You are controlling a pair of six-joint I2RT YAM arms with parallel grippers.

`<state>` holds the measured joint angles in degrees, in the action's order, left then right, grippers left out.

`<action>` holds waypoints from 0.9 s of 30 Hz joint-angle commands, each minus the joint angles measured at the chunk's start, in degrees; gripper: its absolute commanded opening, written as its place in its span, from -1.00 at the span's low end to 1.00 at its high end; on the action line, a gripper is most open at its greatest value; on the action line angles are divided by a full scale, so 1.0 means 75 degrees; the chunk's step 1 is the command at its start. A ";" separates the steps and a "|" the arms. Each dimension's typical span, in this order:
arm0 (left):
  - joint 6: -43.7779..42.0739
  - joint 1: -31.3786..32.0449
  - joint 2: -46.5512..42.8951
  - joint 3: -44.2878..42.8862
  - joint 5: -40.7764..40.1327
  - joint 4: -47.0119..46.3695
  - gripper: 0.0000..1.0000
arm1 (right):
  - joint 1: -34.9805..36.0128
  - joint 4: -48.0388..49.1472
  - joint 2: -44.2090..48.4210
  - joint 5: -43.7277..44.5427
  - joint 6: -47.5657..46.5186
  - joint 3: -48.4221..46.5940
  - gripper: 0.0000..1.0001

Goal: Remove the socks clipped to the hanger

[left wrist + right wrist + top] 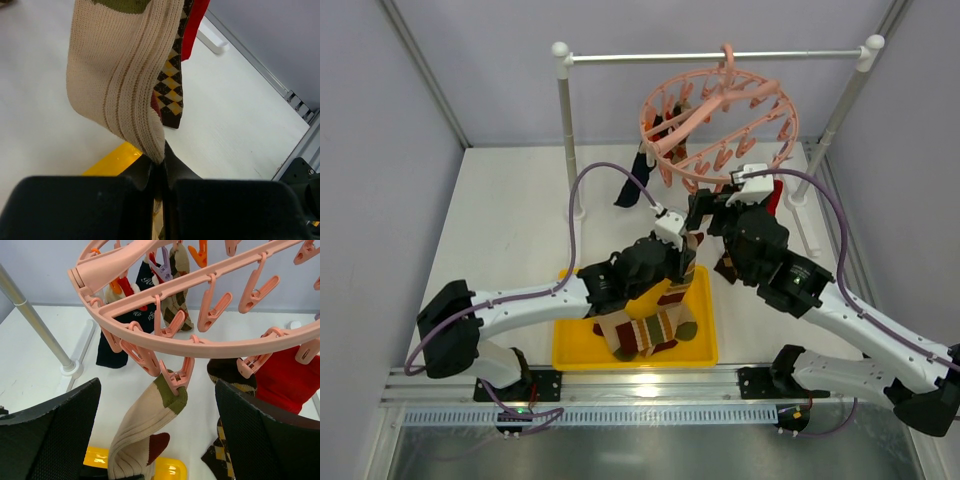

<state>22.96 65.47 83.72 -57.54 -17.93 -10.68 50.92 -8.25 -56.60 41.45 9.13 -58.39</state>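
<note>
The tan ribbed sock [142, 432], with a green band and a maroon patch, hangs from one pink clip [176, 381] on the near rim of the hanger [210, 346]. Its lower end is pinched in the left tool [159, 167], whose jaws are closed tight on the fabric, so the sock runs from that tool up to the clip. The right tool [157, 390] is wide open and grips nothing. Its two dark fingers [55, 435] stand on either side of that clip, just below the ring.

Five socks show clipped to the hanger: the tan one, a red sock [285, 380], an argyle sock [220, 455] just beside it, a navy sock [120, 345] and a second argyle sock [177, 310] on the far side. In one yellow tray [705, 355] lie striped socks [645, 335] in a heap; how many, I cannot tell. The hanger hooks on one white-and-metal rail stand [710, 56] on the counter [510, 220]. Unused clips dangle round the ring, and the red and argyle socks crowd close beside the held one.
</note>
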 commanded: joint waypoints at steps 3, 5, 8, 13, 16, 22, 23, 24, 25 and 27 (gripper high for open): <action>-0.0683 0.0399 -0.0452 -0.0274 0.1161 -0.0323 -0.99 | 0.0102 0.0584 -0.0715 0.0179 -0.0173 -0.0148 0.90; -0.0659 0.0399 -0.0464 -0.0274 0.1172 -0.0311 -1.00 | 0.0067 0.0573 -0.0936 0.0366 -0.0244 -0.0207 0.90; -0.0659 0.0399 -0.0546 -0.0262 0.1219 -0.0299 -1.00 | -0.0050 0.0584 -0.1125 0.0461 -0.0233 -0.0289 0.90; -0.0659 0.0399 -0.0675 -0.0215 0.1231 -0.0311 -0.99 | -0.0331 0.0713 -0.1278 0.0403 -0.0174 -0.0207 0.90; -0.0647 0.0399 -0.0721 -0.0203 0.1278 -0.0322 -0.99 | -0.0577 0.0702 -0.1348 0.0205 -0.0092 -0.0207 0.90; -0.0647 0.0399 -0.0710 -0.0203 0.1278 -0.0322 -1.00 | -0.0812 0.0865 -0.1407 -0.0007 -0.0080 -0.0148 0.90; -0.0659 0.0399 -0.0698 -0.0203 0.1266 -0.0322 -0.99 | -0.0824 0.0889 -0.1407 0.0004 -0.0080 -0.0160 0.90; -0.0659 0.0399 -0.0687 -0.0203 0.1255 -0.0322 -0.99 | -0.0824 0.0889 -0.1407 -0.0007 -0.0092 -0.0148 0.90; -0.0671 0.0399 -0.0687 -0.0203 0.1231 -0.0322 -0.99 | -0.0836 0.0912 -0.1383 -0.0007 -0.0138 -0.0148 0.90; -0.0671 0.0399 -0.0663 -0.0215 0.1243 -0.0311 -0.99 | -0.0847 0.0959 -0.1383 -0.0007 -0.0185 -0.0148 0.90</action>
<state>19.00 68.55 80.05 -57.54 -9.52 -10.59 44.77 -4.19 -68.29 41.60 7.86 -59.22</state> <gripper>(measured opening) 0.006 0.951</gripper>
